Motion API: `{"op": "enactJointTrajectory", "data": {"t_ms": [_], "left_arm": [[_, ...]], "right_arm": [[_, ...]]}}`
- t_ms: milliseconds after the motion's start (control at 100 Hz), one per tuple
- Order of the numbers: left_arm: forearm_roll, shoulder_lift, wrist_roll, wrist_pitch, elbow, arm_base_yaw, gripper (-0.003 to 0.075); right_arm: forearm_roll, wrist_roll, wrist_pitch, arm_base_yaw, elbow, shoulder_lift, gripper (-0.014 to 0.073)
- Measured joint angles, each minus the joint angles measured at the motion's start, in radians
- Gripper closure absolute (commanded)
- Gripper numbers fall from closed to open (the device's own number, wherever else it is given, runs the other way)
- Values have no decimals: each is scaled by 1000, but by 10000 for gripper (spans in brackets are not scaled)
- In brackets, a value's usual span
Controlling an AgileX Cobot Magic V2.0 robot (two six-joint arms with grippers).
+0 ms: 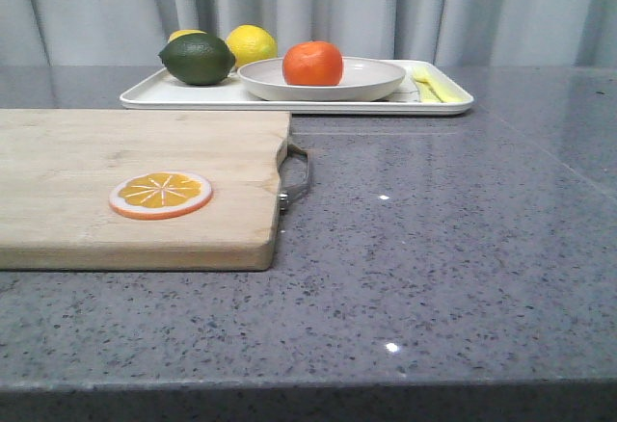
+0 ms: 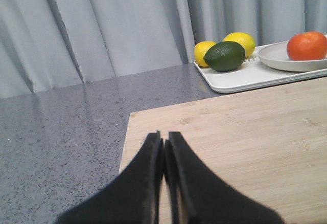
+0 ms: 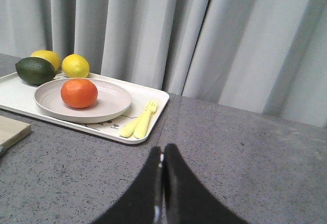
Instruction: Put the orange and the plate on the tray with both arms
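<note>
The orange (image 1: 312,63) sits in the beige plate (image 1: 376,83), and the plate rests on the white tray (image 1: 154,96) at the back of the table. The orange (image 2: 306,45), plate (image 2: 276,58) and tray (image 2: 240,78) also show in the left wrist view, and the orange (image 3: 79,92), plate (image 3: 110,98) and tray (image 3: 15,93) in the right wrist view. My left gripper (image 2: 163,139) is shut and empty above the wooden cutting board (image 2: 245,137). My right gripper (image 3: 162,151) is shut and empty over the grey counter, short of the tray's near corner. Neither gripper shows in the front view.
A dark green lime (image 1: 197,59) and two lemons (image 1: 251,43) lie on the tray's left end, a yellow fork and spoon (image 1: 432,85) on its right end. The cutting board (image 1: 116,152) with a metal handle (image 1: 295,179) carries an orange slice disc (image 1: 160,195). Grey curtains hang behind.
</note>
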Motion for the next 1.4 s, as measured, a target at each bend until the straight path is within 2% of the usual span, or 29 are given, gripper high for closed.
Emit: {"op": "enactJointTrajectory", "data": {"t_ms": [570, 630, 720, 860, 960, 1110, 1400], "left_arm": [[0, 0, 0, 0, 0, 0, 741], [0, 0, 0, 0, 0, 0, 741], [0, 0, 0, 0, 0, 0, 740], [0, 0, 0, 0, 0, 0, 740], [0, 0, 0, 0, 0, 0, 741], [0, 0, 0, 0, 0, 0, 740], [0, 0, 0, 0, 0, 0, 740]], "right_arm": [[0, 0, 0, 0, 13, 0, 695], [-33, 19, 8, 0, 25, -2, 695], [-162, 128, 23, 0, 57, -20, 695], [-455, 449, 26, 0, 136, -95, 695], [-583, 641, 26, 0, 193, -170, 695], [-647, 719, 26, 0, 287, -280, 695], [-620, 737, 29, 0, 365, -312, 695]]}}
